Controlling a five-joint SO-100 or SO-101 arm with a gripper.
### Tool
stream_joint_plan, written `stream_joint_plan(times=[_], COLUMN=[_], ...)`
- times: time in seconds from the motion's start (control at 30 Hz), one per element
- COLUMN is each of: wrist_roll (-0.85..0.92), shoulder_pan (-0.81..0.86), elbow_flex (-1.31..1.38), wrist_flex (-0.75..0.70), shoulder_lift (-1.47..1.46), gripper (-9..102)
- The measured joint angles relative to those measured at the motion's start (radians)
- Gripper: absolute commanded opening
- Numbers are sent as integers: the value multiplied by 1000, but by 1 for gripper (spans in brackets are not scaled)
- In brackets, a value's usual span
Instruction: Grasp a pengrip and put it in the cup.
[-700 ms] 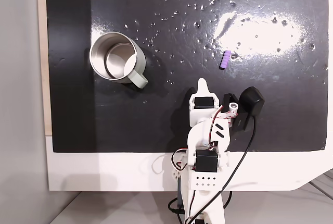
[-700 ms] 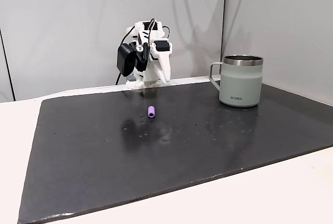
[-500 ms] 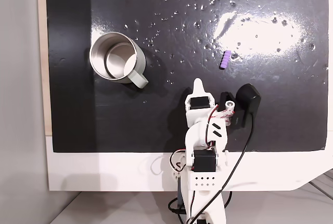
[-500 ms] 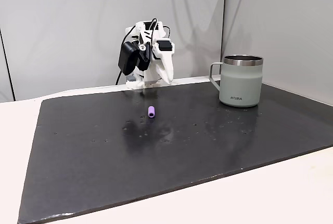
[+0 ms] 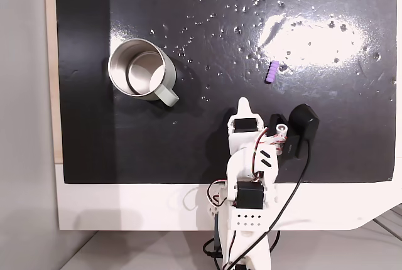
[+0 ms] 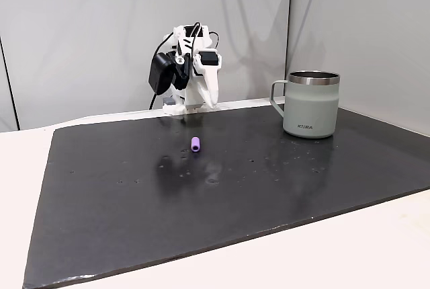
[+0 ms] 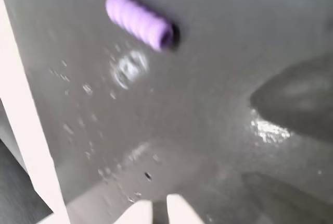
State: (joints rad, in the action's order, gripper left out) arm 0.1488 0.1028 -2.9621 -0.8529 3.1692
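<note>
The small purple ribbed rubbery pengrip (image 5: 271,72) is lying on its side on the dark glossy mat (image 5: 188,151) that is covering the white tabletop (image 5: 125,207). In a fixed view from above it is sitting right of centre, just below a bright patch of glare, with nothing touching it. In a fixed view from the front the pengrip (image 6: 195,144) is resting on the mat (image 6: 201,201) ahead of the arm, free on all sides.

The round pale grey-green mug with the shiny steel interior (image 5: 139,69) is standing upright well to the left of the pengrip in the view from above, its handle pointing toward the lower right. From the front, the cup (image 6: 310,104) is standing at the right of the mat, handle facing left.

The white two-finger gripper (image 5: 244,102) is hanging near the mat's lower edge, between the cup and the pengrip and apart from both. From the front, the gripper (image 6: 210,101) is pointing down, poised above the mat behind the pengrip.

In the wrist view, the pengrip (image 7: 139,21) is showing at the upper left, blurred, and the fingers (image 7: 178,211) are peeking in at the bottom edge, their white tips lying almost together with just a thin slit between them, holding nothing.
</note>
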Motion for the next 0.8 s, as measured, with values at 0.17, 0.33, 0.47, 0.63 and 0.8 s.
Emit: stream_joint_plan(times=[0.17,0.33,0.47,0.63,0.8], wrist_roll=[74,153,253,394,517], shoulder_pan=[2,34,37,94,143], elbow_flex=[169,400,558,764,966], wrist_flex=[-107,-199,-264,-327,-380], shoulder_lift=[-57,-242,-387,-617,-836], gripper=[0,0,0,0,0])
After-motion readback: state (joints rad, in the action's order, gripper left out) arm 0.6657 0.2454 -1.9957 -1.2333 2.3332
